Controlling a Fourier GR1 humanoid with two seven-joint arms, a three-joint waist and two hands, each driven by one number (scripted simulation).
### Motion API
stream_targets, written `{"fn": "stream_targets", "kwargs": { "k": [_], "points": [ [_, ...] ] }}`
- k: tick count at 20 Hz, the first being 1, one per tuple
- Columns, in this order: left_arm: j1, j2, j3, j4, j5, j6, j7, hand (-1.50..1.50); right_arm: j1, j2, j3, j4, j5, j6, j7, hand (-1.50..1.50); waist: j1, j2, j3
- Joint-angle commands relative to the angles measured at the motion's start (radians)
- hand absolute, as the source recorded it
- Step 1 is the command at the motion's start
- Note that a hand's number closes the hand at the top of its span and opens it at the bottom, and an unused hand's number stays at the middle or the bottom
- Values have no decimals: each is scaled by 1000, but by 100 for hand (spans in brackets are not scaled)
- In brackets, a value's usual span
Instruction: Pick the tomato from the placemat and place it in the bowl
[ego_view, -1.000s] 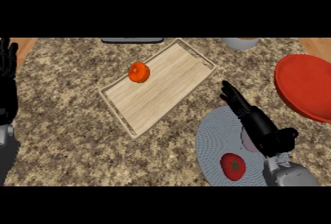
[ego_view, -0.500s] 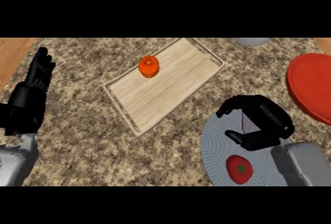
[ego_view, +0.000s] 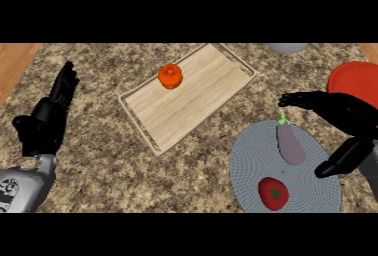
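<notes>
Over the placemat (ego_view: 249, 162) your right hand (ego_view: 345, 112) arches open above the eggplant (ego_view: 291, 145), apart from the tomato (ego_view: 274, 193); your left hand (ego_view: 46, 119) rests open.

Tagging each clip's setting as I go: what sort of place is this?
Most likely a kitchen counter: a speckled stone top, a wooden board, and a round grey placemat holding a tomato and an eggplant.
</notes>
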Motion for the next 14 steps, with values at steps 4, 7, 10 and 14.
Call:
{"fn": "stream_targets", "kwargs": {
  "k": [4, 7, 10, 14],
  "points": [
    [0, -17, -17, -5, -29, 20, 14, 0, -89, -128, 80, -89, 221, 172, -191, -150, 1, -8, -2],
    [-11, -12, -15, 16, -33, 7, 14, 0, -139, -137, 150, -138, 340, 95, -209, -150, 4, -7, -4],
    [-25, -13, -3, 16, -31, 14, 35, 0, -130, -158, 257, -215, 440, 55, -242, -150, -6, -11, -4],
    [-65, -23, 8, 66, -31, 2, 34, 0, -148, -183, 370, -222, 513, 17, -313, -150, -18, -8, -6]
  ]
}}
